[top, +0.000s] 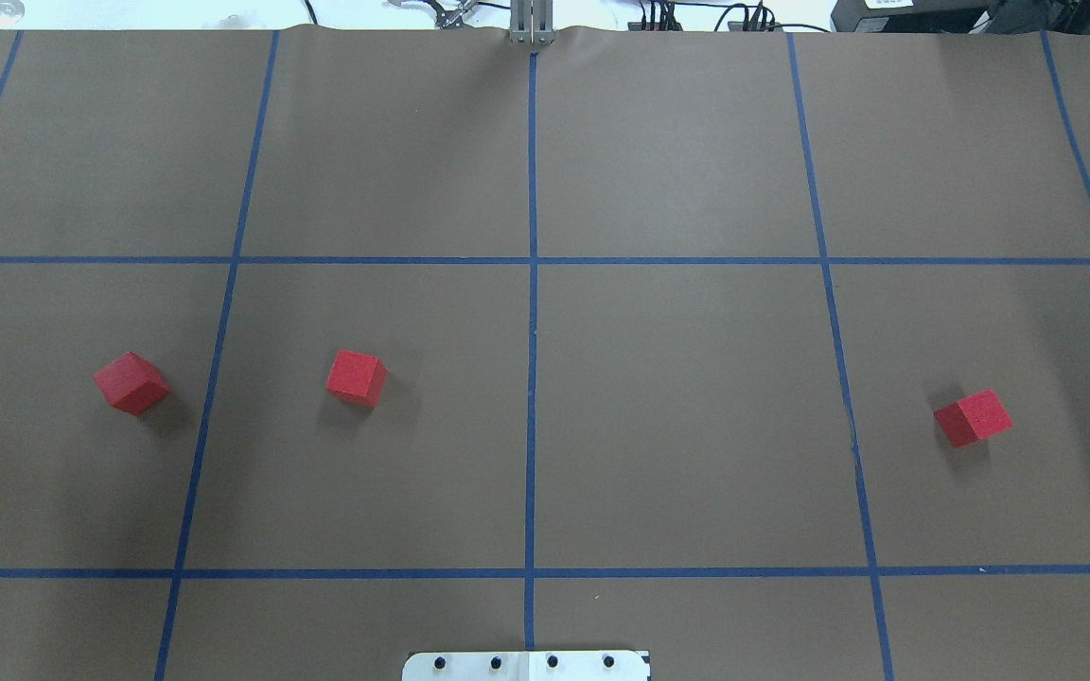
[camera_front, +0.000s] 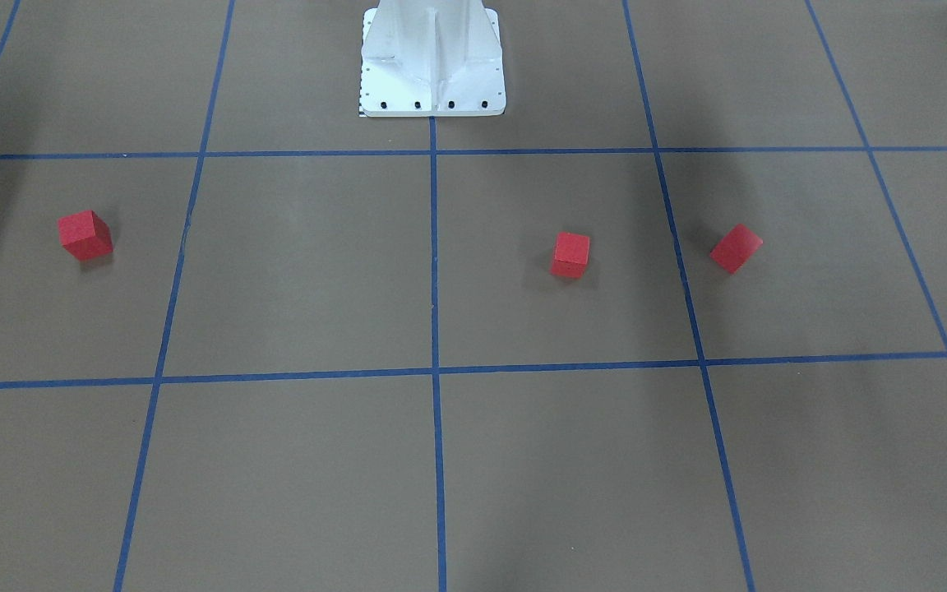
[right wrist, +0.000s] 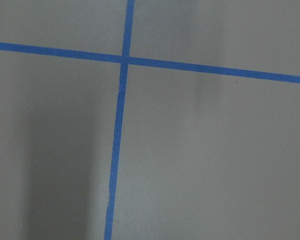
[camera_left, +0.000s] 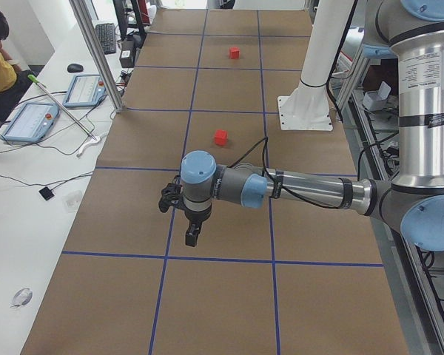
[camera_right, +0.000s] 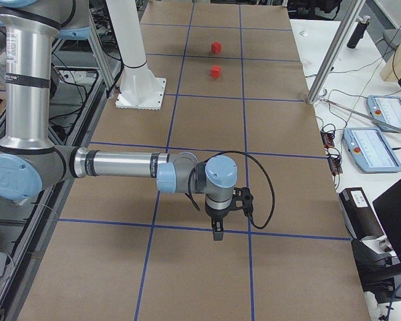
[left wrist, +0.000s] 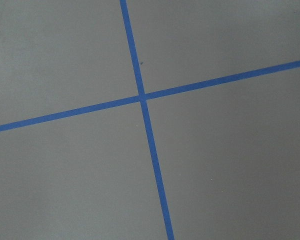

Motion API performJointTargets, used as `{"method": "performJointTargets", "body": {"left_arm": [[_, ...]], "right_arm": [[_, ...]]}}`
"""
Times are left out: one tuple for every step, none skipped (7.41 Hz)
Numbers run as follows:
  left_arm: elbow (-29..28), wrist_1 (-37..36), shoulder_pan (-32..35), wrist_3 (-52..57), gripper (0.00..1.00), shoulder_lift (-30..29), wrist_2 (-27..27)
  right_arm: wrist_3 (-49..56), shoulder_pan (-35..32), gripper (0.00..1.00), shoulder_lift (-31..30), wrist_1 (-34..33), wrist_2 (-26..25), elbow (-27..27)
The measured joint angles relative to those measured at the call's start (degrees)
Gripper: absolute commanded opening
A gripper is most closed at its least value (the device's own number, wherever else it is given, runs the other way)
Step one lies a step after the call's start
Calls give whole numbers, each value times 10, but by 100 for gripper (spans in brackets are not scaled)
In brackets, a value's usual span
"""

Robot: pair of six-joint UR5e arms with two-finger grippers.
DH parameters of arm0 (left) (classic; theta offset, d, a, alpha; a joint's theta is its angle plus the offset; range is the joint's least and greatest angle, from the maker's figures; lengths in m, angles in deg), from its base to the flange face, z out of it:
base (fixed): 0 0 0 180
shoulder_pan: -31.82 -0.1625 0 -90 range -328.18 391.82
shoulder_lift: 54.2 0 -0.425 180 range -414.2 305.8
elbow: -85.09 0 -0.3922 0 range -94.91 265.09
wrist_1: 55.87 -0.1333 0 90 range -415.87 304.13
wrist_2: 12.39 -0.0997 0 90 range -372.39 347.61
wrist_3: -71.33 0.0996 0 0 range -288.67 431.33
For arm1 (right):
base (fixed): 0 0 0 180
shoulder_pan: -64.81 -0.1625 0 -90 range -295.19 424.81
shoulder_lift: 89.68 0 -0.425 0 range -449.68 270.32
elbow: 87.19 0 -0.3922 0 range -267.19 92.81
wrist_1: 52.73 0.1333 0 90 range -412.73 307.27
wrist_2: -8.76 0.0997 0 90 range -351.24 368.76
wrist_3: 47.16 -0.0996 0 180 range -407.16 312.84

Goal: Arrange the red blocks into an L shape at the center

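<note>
Brown paper covered the table [top: 677, 426], and blue lines [top: 532, 378] were taped on it in big squares. Three red blocks [camera_front: 570, 254] were set in one row, well apart from each other. The left block [top: 131, 382] and the middle block [top: 356, 377] were on the robot's left side of the center line. The right block [top: 973, 417] was far off on the other side. No block was held, and no L shape was made yet.

To do this step well, one block should be picked first, most likely the middle block, since it was nearest the center. It should be come at from straight above, with the fingers lined up with its flat sides. It should be gripped gently so it is not knocked away.

The left arm [camera_left: 311, 188] was stretched out low and flat over the table, with the left gripper [camera_left: 194, 235] pointed down near a blue line. The right arm [camera_right: 120, 164] was held the same way, with the right gripper [camera_right: 218, 231] pointed down. Both were well apart from the blocks. Whether their fingers were apart or together could not be told.
</note>
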Motion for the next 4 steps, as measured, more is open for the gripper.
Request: {"method": "performJointTargets", "body": {"left_arm": [[9,10,0,-2,100,-6,0],[12,29,0,-2,100,-16,0],[10,64,-1,-2,100,-27,-2],[-5,98,-3,-2,100,-47,-2]], "right_arm": [[-1,0,99,5,4,-1,17],[-1,0,99,11,26,-1,27],[-2,0,99,14,65,0,28],[-7,0,99,15,98,1,23]]}}
